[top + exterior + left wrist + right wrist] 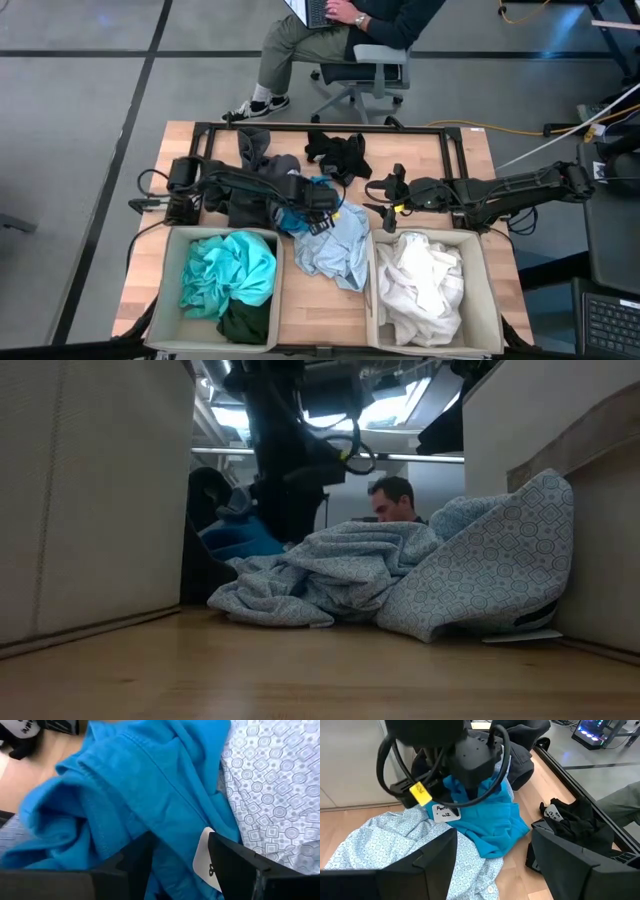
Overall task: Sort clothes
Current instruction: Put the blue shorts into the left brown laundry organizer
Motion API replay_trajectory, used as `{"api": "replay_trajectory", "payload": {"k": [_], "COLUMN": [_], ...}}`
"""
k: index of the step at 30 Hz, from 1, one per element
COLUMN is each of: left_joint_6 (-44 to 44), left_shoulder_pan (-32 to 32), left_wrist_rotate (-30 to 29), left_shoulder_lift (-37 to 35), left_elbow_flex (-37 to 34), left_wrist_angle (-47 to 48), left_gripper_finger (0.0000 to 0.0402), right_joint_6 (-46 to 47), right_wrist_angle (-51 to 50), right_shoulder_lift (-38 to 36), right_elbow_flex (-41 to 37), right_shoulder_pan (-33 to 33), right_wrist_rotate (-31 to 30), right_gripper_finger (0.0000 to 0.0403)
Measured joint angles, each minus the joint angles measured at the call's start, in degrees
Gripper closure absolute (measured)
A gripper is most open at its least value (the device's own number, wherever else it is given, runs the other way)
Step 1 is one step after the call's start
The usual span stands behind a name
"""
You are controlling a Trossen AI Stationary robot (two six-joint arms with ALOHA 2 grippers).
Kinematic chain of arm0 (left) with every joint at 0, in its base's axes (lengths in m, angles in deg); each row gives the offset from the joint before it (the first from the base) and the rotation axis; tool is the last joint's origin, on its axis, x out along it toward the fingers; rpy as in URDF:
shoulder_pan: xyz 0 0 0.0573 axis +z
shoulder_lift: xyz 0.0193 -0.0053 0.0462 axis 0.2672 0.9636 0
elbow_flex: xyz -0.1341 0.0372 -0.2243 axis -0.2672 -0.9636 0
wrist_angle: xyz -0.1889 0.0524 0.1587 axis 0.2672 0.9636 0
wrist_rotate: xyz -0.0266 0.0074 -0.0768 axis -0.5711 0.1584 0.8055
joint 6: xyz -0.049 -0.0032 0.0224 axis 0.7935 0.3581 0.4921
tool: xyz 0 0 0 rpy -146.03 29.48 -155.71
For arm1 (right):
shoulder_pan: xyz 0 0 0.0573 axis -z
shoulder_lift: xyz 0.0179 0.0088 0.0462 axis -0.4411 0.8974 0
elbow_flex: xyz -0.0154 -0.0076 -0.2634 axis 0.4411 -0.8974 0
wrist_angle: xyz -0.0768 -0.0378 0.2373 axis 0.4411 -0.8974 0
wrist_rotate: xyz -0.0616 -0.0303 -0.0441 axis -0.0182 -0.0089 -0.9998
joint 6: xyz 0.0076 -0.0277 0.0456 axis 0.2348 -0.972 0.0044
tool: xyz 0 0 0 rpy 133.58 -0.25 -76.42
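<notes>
High view, bottom of the frame first: two beige bins sit side by side on the bench [320,310]. The left bin [170,300] holds a turquoise garment [228,272] with a dark green garment [245,322] below it; the right bin [485,300] holds a white garment [420,285]. Between the bins, a pale blue patterned garment [335,245] lies crumpled on the wood, one edge climbing the right bin's wall.

Just above it, at frame centre, the left gripper [312,215] is down on a bright blue garment [295,217]. Its wrist camera shows both dark fingers [137,860] spread around a fold of that blue cloth, next to a white tag [207,857]. A dark grey garment [260,160] lies heaped above and to the left, partly under the left arm.

To the right of centre the right gripper [388,215] hangs over the bench near the right bin's top edge, its fingers [572,857] spread apart and holding nothing.

Higher up, a black garment [338,152] lies alone near the bench's far rail. Beyond the bench, at the top of the frame, a person [340,30] sits on an office chair [365,75].
</notes>
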Motion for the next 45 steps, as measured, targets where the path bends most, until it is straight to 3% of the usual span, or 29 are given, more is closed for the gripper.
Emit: {"api": "replay_trajectory", "payload": {"k": [12, 22, 25, 35, 45], "left_joint_6": [-1.4, -2.6, -2.7, -2.4, -3.9], "left_shoulder_pan": [-0.2, -0.5, -0.6, -1.4, -3.6], "left_wrist_rotate": [9.0, 8.6, 8.1, 4.5, -3.6], "left_shoulder_lift": [3.8, 3.3, 2.5, -1.3, -10.2], "left_elbow_flex": [0.0, 0.0, -0.1, -0.1, -0.1], "left_wrist_angle": [-7.1, -7.4, -7.3, -6.7, -9.5], "left_gripper_finger": [0.0226, 0.0359, 0.0382, 0.0370, 0.0373], "right_joint_6": [0.0, 0.0, 0.0, 0.0, 0.0], "right_wrist_angle": [-0.1, -0.1, -0.1, -0.1, -0.1], "right_shoulder_lift": [0.0, 0.0, 0.0, 0.0, 0.0], "right_elbow_flex": [0.0, 0.0, 0.0, 0.0, 0.0], "right_shoulder_pan": [0.0, 0.0, 0.0, 0.0, 0.0], "right_wrist_rotate": [0.5, 0.5, 0.5, 0.5, 0.5], "right_gripper_finger": [0.0146, 0.0146, 0.0146, 0.0146, 0.0146]}}
